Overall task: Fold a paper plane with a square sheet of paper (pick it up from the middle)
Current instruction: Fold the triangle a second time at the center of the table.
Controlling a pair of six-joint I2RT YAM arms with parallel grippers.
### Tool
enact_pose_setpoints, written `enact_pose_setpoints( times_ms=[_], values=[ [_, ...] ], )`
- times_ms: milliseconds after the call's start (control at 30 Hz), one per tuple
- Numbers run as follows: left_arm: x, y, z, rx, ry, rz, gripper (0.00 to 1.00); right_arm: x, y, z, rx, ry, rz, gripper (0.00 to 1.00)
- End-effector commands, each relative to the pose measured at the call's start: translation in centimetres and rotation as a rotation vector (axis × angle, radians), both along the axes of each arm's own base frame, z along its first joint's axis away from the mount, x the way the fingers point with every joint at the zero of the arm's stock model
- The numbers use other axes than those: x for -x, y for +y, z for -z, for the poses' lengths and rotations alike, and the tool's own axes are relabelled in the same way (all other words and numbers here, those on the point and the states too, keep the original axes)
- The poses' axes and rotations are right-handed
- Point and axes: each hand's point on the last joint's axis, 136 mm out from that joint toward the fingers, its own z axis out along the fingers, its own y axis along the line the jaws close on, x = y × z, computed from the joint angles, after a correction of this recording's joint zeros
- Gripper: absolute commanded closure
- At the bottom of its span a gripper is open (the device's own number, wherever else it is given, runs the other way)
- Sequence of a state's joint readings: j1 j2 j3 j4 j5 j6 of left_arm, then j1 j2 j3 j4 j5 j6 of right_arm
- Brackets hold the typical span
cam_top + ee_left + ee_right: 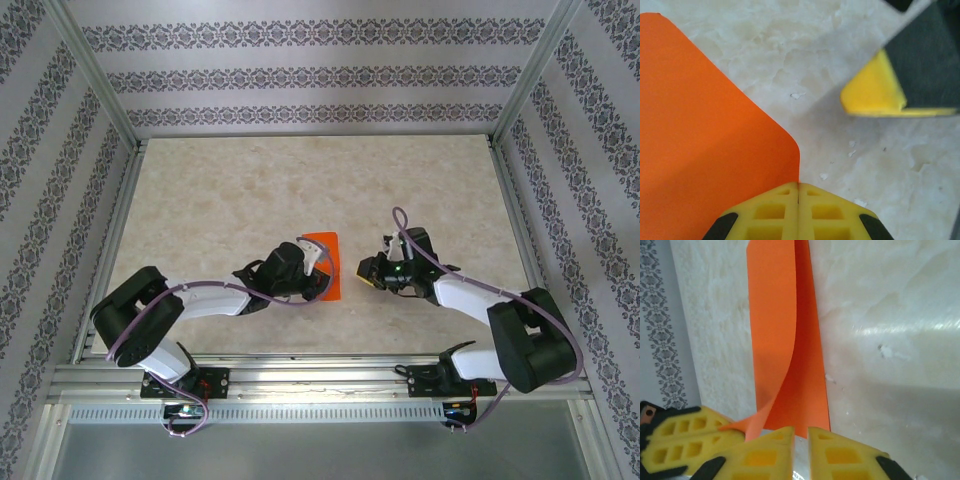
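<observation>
We see left jaws clamped on the sheet (326, 245), its flap curled up; right jaws slightly apart nearby.

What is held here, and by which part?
Left end effector pinches the square sheet of paper by a lifted corner; right end effector holds nothing.

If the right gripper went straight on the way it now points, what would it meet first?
Likely the thin orange paper sheet, its near edge just ahead of the right gripper; relative height is unclear.
</observation>
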State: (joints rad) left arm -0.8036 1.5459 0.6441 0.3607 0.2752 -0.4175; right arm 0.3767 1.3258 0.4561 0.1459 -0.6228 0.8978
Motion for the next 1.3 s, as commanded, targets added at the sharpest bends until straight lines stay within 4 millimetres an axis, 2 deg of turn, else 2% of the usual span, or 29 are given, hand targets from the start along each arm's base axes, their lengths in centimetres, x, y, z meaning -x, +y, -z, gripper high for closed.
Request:
enact_pose_setpoints(
  times_ms=[0,100,267,367,500,733,1000,1267],
  values=[
    [0.1,-0.7,-0.9,0.105,0.043,-0.006,1.00,0.8,0.7,0.1,0.021,-0.027,-0.042,0.91],
    [-0.1,-0.4,-0.6,0.103,0.045,-0.027,1.00,1.2,1.6,0.5,0.007,0.000,-0.064,0.99],
    [-0.4,-0.1,-0.5,0.087,0.044,-0.050,1.00,1.4,3.3,0.8,-0.002,0.019,-0.116,1.00],
    [-0.8,0.3,-0.5,0.069,0.033,-0.074,1.00,1.1,3.2,1.7,0.025,0.027,-0.103,1.00],
    [-0.9,0.6,-0.5,0.056,0.036,-0.092,1.00,1.1,3.6,1.7,0.033,0.029,-0.114,1.00],
    [-0.9,0.7,-0.5,0.065,0.043,-0.102,1.00,1.1,3.0,1.6,0.070,0.008,-0.099,1.00],
    [-0.7,1.0,-0.4,0.054,0.050,-0.108,1.00,1.4,4.2,1.7,0.059,0.011,-0.131,1.00],
    [-0.7,1.7,0.2,0.033,0.070,-0.142,1.00,1.3,4.3,2.4,0.109,0.009,-0.136,1.00]
  ],
)
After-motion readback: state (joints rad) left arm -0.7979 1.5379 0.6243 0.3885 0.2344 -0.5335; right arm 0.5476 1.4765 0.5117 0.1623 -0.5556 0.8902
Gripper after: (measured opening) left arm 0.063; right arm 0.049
